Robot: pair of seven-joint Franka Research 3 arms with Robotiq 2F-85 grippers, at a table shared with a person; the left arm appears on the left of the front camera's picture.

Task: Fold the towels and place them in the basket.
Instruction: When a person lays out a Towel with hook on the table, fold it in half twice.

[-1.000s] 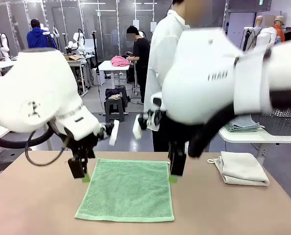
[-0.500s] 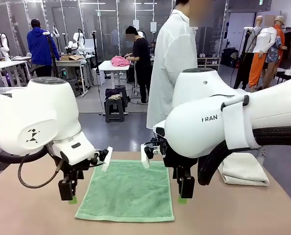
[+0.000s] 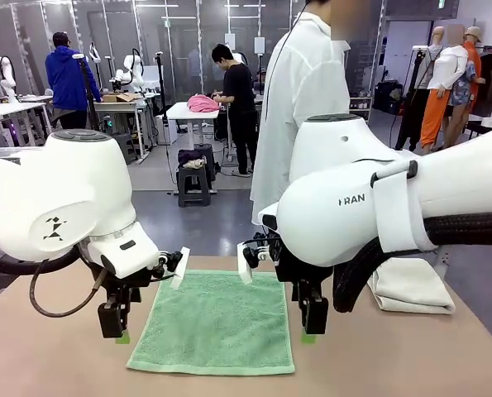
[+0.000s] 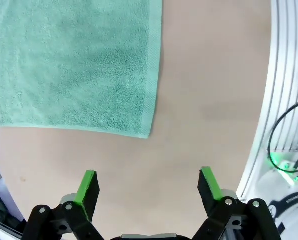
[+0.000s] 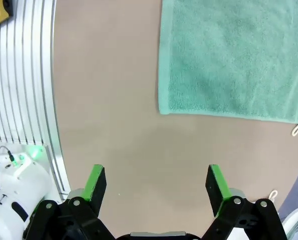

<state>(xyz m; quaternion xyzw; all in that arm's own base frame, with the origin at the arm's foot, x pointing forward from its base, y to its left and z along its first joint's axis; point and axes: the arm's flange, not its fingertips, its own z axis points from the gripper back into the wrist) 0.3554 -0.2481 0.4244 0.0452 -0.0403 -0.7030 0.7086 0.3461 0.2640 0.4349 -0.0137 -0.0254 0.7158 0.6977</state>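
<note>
I see mint towel (image 3: 212, 322) flat between my grippers: left gripper (image 3: 121, 332) just off its left edge, right gripper (image 3: 310, 332) off its right (both jaws wide, empty)

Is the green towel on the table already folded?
No, the green towel lies spread out flat on the table.

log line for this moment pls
left gripper open, left of green towel | right gripper open, right of it | green towel flat, unfolded | white towel folded, right side
</note>
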